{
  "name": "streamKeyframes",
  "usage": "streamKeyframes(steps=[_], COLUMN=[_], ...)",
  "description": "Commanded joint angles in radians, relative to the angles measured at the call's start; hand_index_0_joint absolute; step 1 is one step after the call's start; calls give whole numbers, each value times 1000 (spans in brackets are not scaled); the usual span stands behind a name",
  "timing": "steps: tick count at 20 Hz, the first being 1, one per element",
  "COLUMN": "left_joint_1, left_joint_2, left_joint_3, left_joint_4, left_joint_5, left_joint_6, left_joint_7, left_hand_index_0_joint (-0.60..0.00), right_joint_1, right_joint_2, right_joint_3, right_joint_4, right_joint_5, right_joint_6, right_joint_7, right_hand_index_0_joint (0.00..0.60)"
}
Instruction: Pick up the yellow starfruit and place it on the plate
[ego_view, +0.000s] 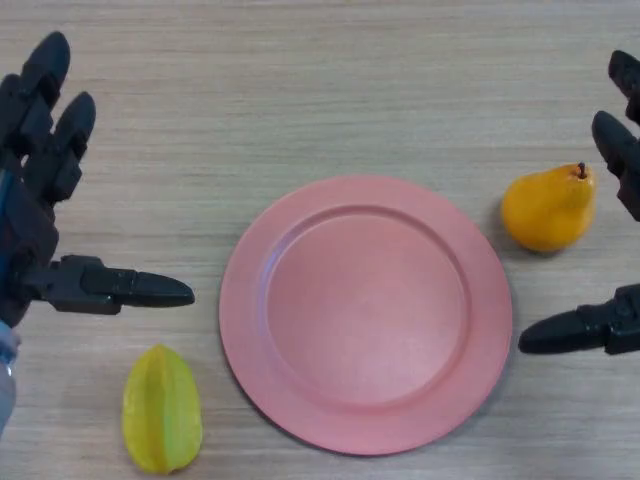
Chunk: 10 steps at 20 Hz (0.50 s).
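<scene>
Head view: starfruit (161, 409) on table, left of plate (250, 330), untouched.

No lettering, label, brand or number can be read — not on the plate (365, 315), nor anywhere around it.

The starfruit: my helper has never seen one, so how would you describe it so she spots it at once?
Start from the pink plate in the middle of the table. The starfruit lies apart from it at the near left, below the left hand. It is greenish yellow with lengthwise ridges, unlike the smooth orange-yellow pear at the right.
</scene>
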Motion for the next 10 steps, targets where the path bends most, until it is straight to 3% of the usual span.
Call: streamKeyframes(steps=[1, 2, 3, 5, 6, 7, 10], left_joint_1=[11, 23, 77, 136, 148, 196, 270], left_joint_2=[41, 37, 19, -31, -37, -64, -96], left_joint_3=[84, 86, 67, 54, 47, 41, 41], left_joint_4=[-121, -133, -171, -201, -202, -180, -105], left_joint_5=[-32, -30, 42, 88, 114, 174, 272], left_joint_6=[2, 17, 18, -3, -20, -131, -326], left_joint_7=[-60, -73, -142, -167, -175, -196, -215], left_hand_index_0_joint=[0, 0, 0, 0, 0, 0, 0], right_joint_1=[-35, -34, -45, -59, -58, -62, -60], right_joint_2=[-30, -28, -32, -37, -36, -33, -25], right_joint_3=[-34, -31, -26, -16, -11, -2, 15], right_joint_4=[-54, -50, -42, -32, -27, -18, 7], right_joint_5=[20, 20, 21, 19, 16, 16, 12], right_joint_6=[-104, -106, -101, -99, -105, -102, -130], right_joint_7=[-51, -54, -53, -49, -46, -48, -52], right_hand_index_0_joint=[0, 0, 0, 0, 0, 0, 0])
